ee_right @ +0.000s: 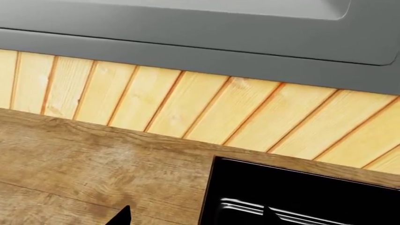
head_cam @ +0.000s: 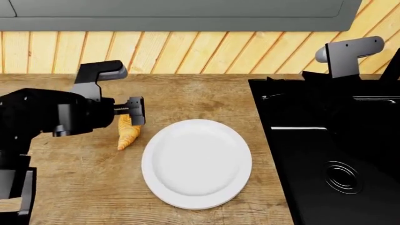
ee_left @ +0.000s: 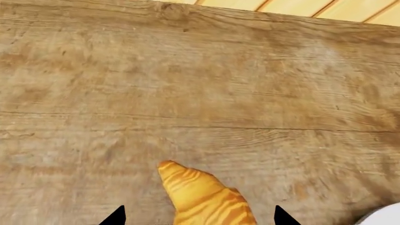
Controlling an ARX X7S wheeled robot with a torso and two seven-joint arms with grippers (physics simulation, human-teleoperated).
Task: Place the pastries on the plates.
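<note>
One golden-brown croissant (head_cam: 128, 133) lies on the wooden counter just left of a round white plate (head_cam: 196, 162). No other pastry or plate is in view. My left gripper (head_cam: 134, 111) hovers over the croissant's far end. In the left wrist view the croissant (ee_left: 203, 197) lies between the two dark fingertips (ee_left: 115, 216), which stand wide apart and do not touch it; the left gripper (ee_left: 200, 218) is open. The plate's rim (ee_left: 384, 215) shows at a corner there. My right gripper (ee_right: 196, 218) is open and empty over the counter's edge by the black sink.
A black sink unit (head_cam: 331, 154) fills the right side of the counter. My right arm's grey wrist part (head_cam: 347, 54) is raised at the back right. A wood-panelled wall (head_cam: 187, 51) and a grey cabinet (ee_right: 187, 28) stand behind the counter.
</note>
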